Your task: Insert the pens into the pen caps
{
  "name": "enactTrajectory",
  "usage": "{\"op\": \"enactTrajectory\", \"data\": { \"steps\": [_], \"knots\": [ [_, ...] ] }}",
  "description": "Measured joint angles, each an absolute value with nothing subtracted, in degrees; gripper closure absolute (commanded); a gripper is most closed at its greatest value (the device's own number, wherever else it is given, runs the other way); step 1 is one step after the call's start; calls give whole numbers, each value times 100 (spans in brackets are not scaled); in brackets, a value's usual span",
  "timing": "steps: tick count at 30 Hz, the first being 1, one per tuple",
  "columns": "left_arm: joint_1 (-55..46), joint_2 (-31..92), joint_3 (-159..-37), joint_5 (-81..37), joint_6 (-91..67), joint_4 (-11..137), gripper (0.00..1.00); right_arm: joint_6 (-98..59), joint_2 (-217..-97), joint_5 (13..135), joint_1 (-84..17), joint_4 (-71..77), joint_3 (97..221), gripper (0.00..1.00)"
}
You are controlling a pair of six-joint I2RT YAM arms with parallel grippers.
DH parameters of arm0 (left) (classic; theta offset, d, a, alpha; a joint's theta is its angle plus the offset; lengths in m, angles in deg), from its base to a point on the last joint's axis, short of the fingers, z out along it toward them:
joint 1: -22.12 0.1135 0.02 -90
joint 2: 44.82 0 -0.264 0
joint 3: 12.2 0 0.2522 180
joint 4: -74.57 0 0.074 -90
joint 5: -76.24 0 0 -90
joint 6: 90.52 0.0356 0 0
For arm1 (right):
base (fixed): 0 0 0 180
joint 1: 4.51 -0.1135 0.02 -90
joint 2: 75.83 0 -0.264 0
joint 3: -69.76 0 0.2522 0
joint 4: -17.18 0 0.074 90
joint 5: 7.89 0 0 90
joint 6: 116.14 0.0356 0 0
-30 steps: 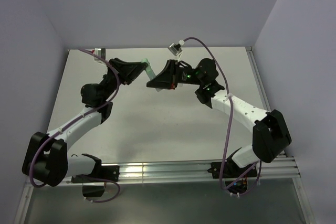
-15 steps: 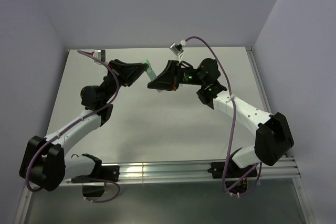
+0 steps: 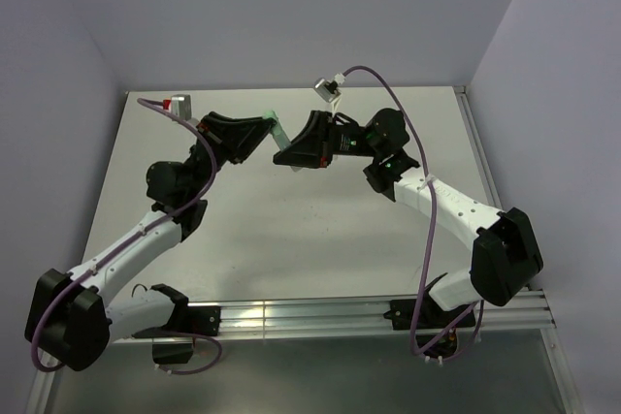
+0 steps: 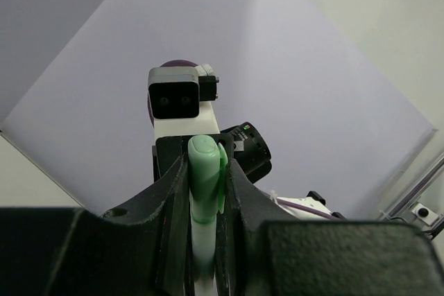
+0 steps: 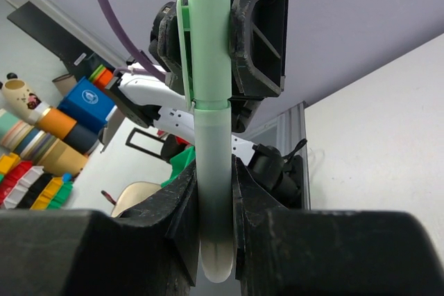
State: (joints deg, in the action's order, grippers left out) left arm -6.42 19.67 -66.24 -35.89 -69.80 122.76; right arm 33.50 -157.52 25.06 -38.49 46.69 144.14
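R gripper (image 5: pixel 214 240) clamped on barrel of green pen (image 5: pixel 211 171), pale butt end nearest its cam. Farther along, green cap (image 5: pixel 208 39) w/ clip sits on pen, seam visible. L gripper (image 4: pixel 206 188) closed on cap. Grippers meet tip to tip, raised over far half of table (image 3: pixel 291 230).

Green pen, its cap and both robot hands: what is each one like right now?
mint-green pen: capped, barrel held by the right gripper
green cap: sitting on the pen's end, looks pushed fully on
left gripper: shut on the green cap
right gripper: shut on the mint-green pen
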Motion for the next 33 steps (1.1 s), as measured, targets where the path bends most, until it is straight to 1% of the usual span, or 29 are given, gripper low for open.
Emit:
{"op": "enactTrajectory", "data": {
  "steps": [11, 26, 28, 29, 33],
  "knots": [
    [-862, 1713, -6781, -3351, -6377, 11552, 100, 2912, -15623, 2565, -3847, 4402, 14416, 100],
    [-1083, 1475, -6927, -3192, -5861, 11128, 99, 3094, -15610, 2377, -3834, 4741, 14414, 100],
    [-1101, 1423, -6947, -3181, -5811, 11023, 96, 3079, -15595, 2353, -3834, 4739, 14414, 100],
    [-1114, 1396, -6960, -3181, -5776, 10960, 92, 3076, -15586, 2344, -3834, 4737, 14414, 100],
    [-1155, 1296, -7024, -3181, -5618, 10741, 86, 3046, -15546, 2298, -3836, 4739, 14414, 100]
  ]
}}
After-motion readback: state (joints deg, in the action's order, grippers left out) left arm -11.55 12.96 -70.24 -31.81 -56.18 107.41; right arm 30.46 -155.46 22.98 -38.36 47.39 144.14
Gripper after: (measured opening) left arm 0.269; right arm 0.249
